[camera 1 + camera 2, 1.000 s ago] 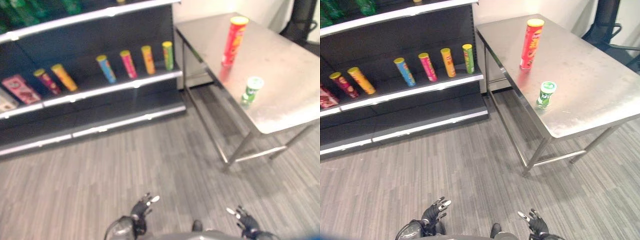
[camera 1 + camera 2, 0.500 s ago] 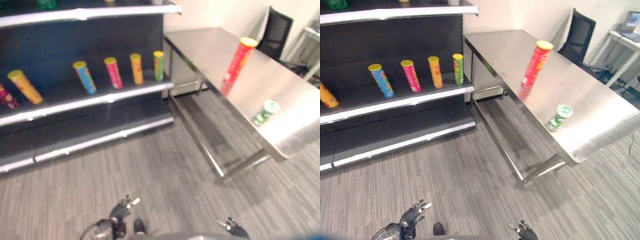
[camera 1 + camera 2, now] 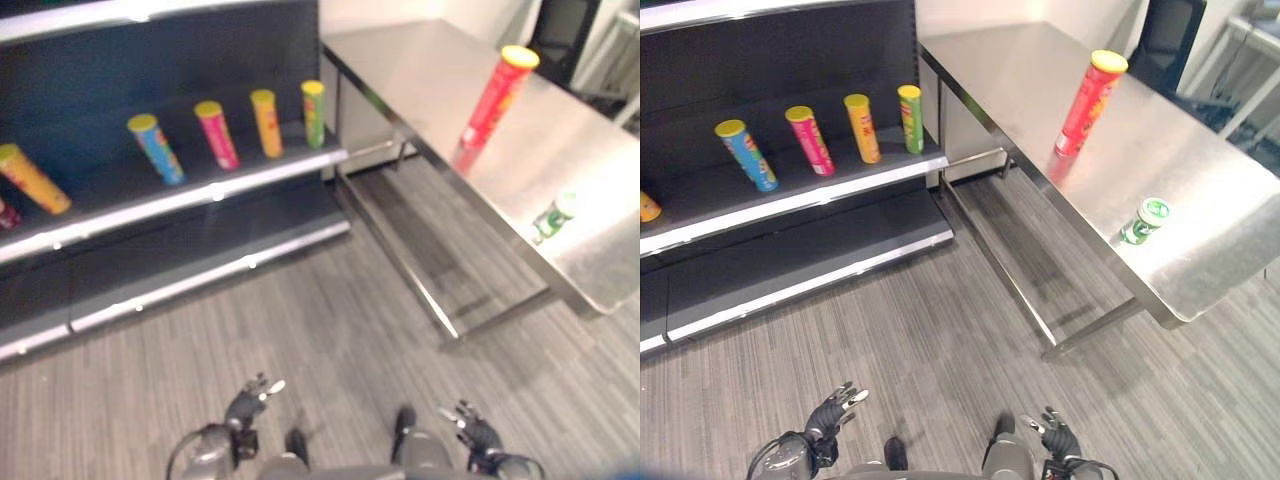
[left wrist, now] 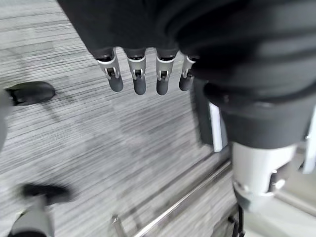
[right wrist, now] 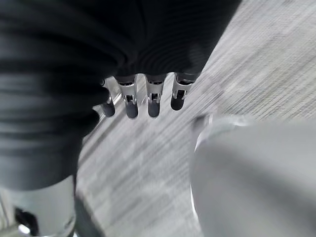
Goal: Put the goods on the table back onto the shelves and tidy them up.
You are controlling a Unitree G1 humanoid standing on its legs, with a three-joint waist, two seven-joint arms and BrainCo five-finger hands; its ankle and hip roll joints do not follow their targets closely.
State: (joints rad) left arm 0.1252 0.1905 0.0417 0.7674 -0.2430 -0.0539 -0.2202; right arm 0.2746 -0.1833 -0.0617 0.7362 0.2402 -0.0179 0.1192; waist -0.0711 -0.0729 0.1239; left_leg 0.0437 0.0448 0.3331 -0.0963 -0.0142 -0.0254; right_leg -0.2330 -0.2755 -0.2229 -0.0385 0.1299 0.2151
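Where grey plank floor [image 3: 940,330] spreads | steel table [image 3: 1200,200] beside dark shelves [image 3: 790,200]

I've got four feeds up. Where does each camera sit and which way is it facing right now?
Left eye view: head, looking down at the shelf, steel table, both hands low.
Right eye view: same head, same scene: red can, green cup, left hand, right hand.
Left wrist view: along relaxed fingers to floor.
Right wrist view: along relaxed fingers to floor.
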